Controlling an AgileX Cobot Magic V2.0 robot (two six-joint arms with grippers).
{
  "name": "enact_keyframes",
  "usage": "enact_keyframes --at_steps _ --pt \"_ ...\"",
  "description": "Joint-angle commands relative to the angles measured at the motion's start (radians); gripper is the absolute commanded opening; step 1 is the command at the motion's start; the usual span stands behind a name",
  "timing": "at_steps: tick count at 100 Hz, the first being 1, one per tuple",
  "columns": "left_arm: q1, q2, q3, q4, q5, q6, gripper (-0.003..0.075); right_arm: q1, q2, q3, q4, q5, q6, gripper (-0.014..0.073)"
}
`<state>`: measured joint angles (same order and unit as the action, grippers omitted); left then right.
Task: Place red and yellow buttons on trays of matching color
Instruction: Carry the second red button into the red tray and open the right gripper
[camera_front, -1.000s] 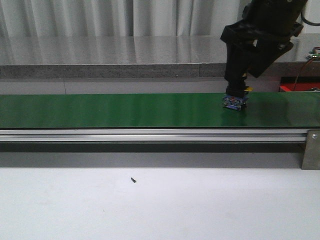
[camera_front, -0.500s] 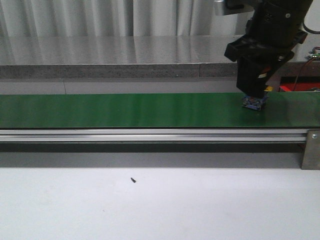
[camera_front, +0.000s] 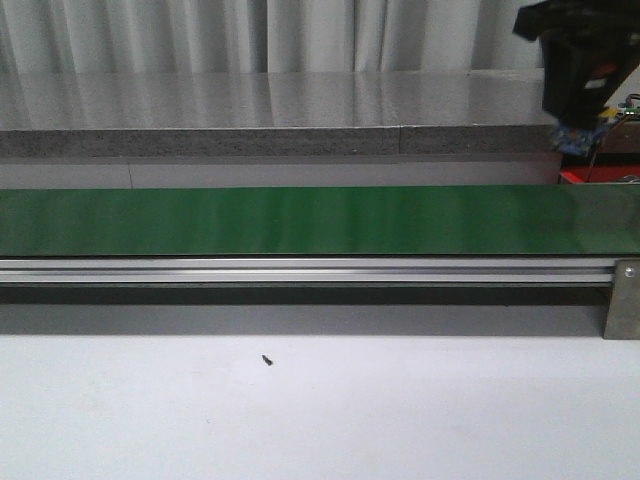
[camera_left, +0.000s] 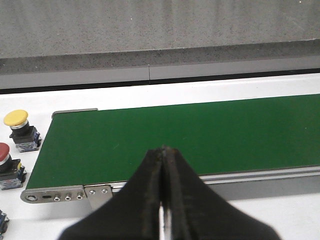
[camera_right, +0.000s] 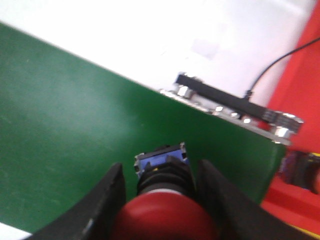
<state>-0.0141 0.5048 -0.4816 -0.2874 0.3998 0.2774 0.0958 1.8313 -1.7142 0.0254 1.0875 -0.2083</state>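
Matt green belt (camera_front: 300, 220), brushed aluminium rail (camera_front: 300, 268), glossy red plastic button cap (camera_right: 162, 220), speckled stone ledge (camera_front: 200, 143)

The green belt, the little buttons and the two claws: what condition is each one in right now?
Green belt: nothing on it.
Red button: gripped between the right gripper's fingers, lifted above the belt.
Right gripper: shut on the red button.
Left gripper: shut, holding nothing.
Yellow button: standing upright beyond the belt's end.
Second red button: upright beside the yellow one.

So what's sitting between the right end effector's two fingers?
A red button, cap nearest the camera, black body and blue-grey base beyond, held above the green belt; the right wrist view shows it.
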Motion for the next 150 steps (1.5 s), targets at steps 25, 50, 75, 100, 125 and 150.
enact_keyframes --at_steps 25,50,75,100,125,150 --pt "-0.008 0.004 -0.029 -0.019 -0.077 -0.001 -0.002 -0.225 0.058 -0.255 0.028 0.054 -0.014 0.0215" --pt "-0.008 0.004 -0.029 -0.019 -0.077 -0.001 -0.002 -0.317 0.216 -0.359 0.082 0.003 -0.026 0.0215" --pt "-0.008 0.004 -0.029 -0.019 -0.077 -0.001 -0.0019 -0.342 0.355 -0.481 0.086 -0.007 -0.026 0.0215" --pt "-0.008 0.004 -0.029 -0.019 -0.077 -0.001 -0.002 -0.342 0.426 -0.507 0.096 -0.046 -0.034 0.0215" --pt "-0.008 0.004 -0.029 -0.019 -0.077 -0.001 -0.002 -0.342 0.456 -0.51 0.12 -0.058 -0.042 0.0215" --pt "-0.008 0.004 -0.029 -0.019 -0.077 -0.001 -0.002 -0.342 0.483 -0.51 0.13 -0.048 -0.042 0.0216"
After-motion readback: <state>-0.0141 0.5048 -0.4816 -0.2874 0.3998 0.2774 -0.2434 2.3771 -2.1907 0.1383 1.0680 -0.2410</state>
